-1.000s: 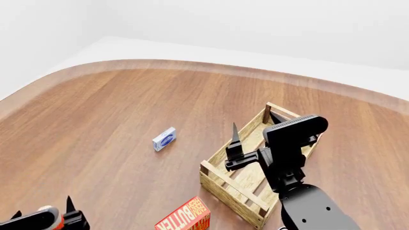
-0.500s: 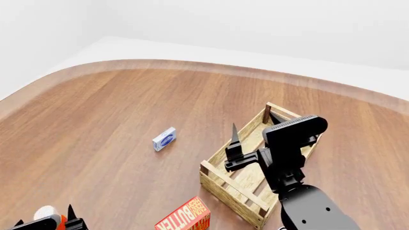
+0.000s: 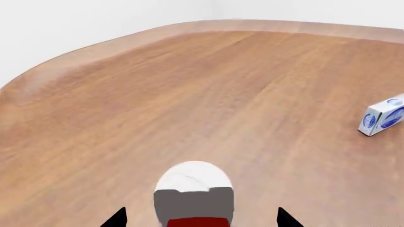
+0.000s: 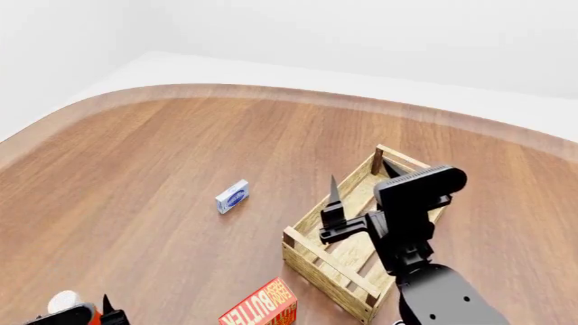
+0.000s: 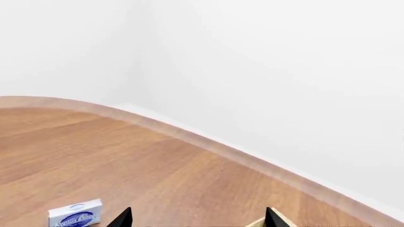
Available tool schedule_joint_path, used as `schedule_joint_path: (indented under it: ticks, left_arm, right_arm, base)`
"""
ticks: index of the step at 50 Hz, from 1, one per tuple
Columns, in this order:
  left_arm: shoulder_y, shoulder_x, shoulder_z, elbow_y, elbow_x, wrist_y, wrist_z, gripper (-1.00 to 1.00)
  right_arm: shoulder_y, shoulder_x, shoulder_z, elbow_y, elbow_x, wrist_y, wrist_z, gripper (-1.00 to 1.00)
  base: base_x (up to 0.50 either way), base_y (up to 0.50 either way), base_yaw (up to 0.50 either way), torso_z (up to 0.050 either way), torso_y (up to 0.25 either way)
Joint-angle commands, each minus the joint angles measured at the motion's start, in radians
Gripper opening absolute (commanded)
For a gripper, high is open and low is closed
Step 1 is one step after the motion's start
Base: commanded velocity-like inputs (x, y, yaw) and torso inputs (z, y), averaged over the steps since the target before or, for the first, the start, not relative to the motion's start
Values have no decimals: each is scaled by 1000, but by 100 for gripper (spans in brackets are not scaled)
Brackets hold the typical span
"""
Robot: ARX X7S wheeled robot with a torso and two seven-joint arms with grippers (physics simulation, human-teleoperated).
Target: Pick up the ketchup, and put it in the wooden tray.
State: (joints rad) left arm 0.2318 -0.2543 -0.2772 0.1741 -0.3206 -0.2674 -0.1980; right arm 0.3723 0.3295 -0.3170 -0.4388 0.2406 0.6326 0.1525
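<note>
The ketchup [image 4: 67, 302], an orange-red bottle with a white cap, stands at the near left edge of the head view. In the left wrist view the ketchup [image 3: 193, 178] sits between the two dark tips of my left gripper [image 3: 200, 220]. The tips stand wide of the bottle with gaps on both sides, so it is open. Only one left fingertip [image 4: 108, 307] shows in the head view. The wooden tray [image 4: 309, 223], a pale slatted crate, lies right of centre. My right gripper [image 4: 359, 173] hovers over it, open and empty; its tips [image 5: 198, 218] frame bare table.
A small blue-and-white box [image 4: 232, 196] lies on the wooden table left of the tray; it also shows as the box [image 3: 383, 117] and the box [image 5: 75, 213]. A red-orange butter box [image 4: 260, 306] lies by the tray's near corner. The table's curved edge [image 4: 271, 91] runs along the back.
My left gripper has slid down toward the near edge of the head view, uncovering more of the white cap. The right arm has shifted very slightly to the right over the tray.
</note>
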Motion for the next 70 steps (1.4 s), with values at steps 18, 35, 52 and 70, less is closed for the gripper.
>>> schedule_joint_path:
  ticks: [18, 35, 52, 70]
  left_arm:
    - [-122, 8, 24, -237, 47, 55, -42, -100]
    - [-144, -1, 41, -274, 55, 86, -34, -100]
    - [-165, -83, 105, 57, 12, -60, 18, -100]
    - [-697, -116, 326, 64, -61, -357, 106, -100]
  right_arm:
    - [-16, 19, 15, -39, 14, 18, 18, 100]
    - [-6, 13, 11, -12, 15, 4, 22, 100]
    - [0, 27, 48, -34, 39, 17, 29, 100]
    - [4, 93, 180, -151, 93, 139, 74, 100]
  base:
    - [0, 0, 0, 0, 0]
    - [0, 0, 0, 0, 0]
    - [0, 0, 0, 0, 0]
    - [0, 0, 0, 0, 0]
